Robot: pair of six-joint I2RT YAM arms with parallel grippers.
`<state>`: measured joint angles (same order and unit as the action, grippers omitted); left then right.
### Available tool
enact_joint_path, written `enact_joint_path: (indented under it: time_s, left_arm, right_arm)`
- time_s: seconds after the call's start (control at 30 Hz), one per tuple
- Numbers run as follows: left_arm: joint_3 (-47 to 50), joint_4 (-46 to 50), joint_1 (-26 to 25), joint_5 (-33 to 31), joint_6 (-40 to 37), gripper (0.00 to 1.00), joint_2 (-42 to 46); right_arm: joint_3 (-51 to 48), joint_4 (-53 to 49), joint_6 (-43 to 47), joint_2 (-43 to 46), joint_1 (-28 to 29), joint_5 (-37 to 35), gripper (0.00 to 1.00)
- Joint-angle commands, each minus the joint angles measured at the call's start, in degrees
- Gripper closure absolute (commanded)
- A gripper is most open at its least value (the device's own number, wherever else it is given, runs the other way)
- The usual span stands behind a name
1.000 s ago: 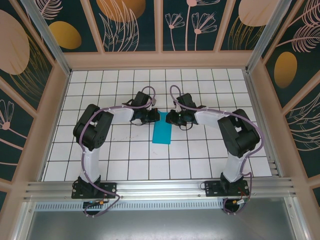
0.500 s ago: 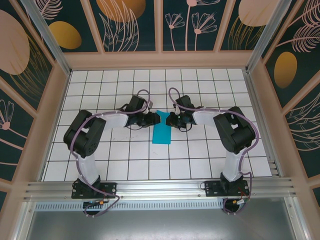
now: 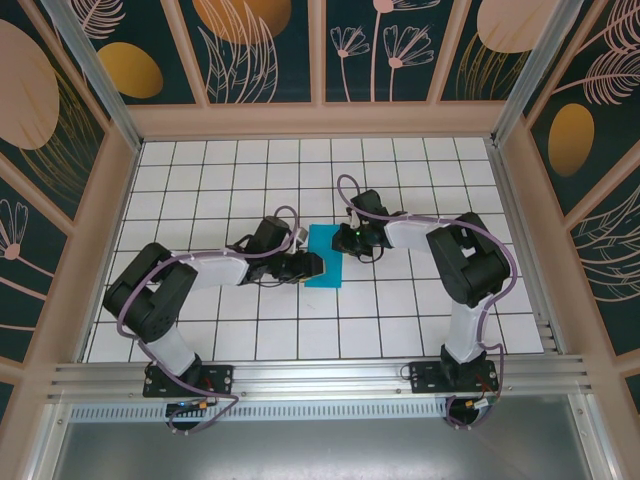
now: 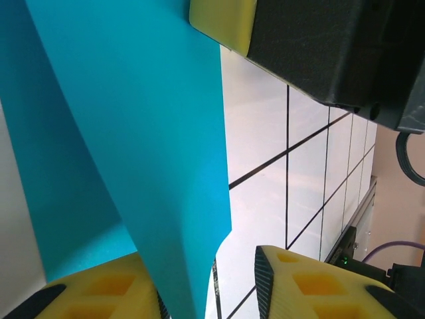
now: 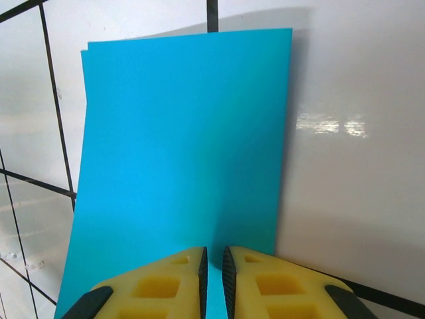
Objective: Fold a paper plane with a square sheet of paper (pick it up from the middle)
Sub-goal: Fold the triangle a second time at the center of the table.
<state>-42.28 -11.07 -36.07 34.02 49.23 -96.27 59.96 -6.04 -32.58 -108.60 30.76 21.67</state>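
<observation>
Right wrist, right tool (image 5: 212,258) over teal paper (image 5: 179,146), left tool (image 4: 206,282) parted.

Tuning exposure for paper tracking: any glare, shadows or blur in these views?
Right wrist: white glare patch on the table beside the paper, soft shadow along its right edge. Left wrist: the paper's left layer shaded darker. Top external: even light, sharp.

You get no readable text, label, brand, number or sign. On square sheet of paper (image 5: 179,146): plain teal, unmarked. On table (image 3: 400,320): black grid lines, no writing.
</observation>
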Motion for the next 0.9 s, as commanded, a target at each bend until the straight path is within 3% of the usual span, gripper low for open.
enact_joint_path:
  time_s: [0.0, 0.23, 0.57, 0.87]
  left_arm:
    - [0.67, -2.2, -0.14, 0.0, 1.31, 0.62, 1.9]
    - [-2.0, -4.96, -0.14, 0.97, 1.58, 0.62, 0.38]
    - [-5.79, -8.47, -0.19, 1.08, 2.34, 0.46, -5.14]
    - [-6.1, -7.63, -0.15, -0.97, 1.67, 0.46, -6.91]
  right_arm:
    - [0.33, -3.2, -1.0, -2.82, 0.17, -3.3, 0.82]
    - [0.53, -3.26, -1.0, -3.12, 0.09, -2.17, 0.82]
    - [-0.07, -1.93, -1.22, -2.49, -1.02, 2.51, 0.8]
    - [-2.59, 2.55, -0.56, 5.25, -3.89, 7.03, 0.68]
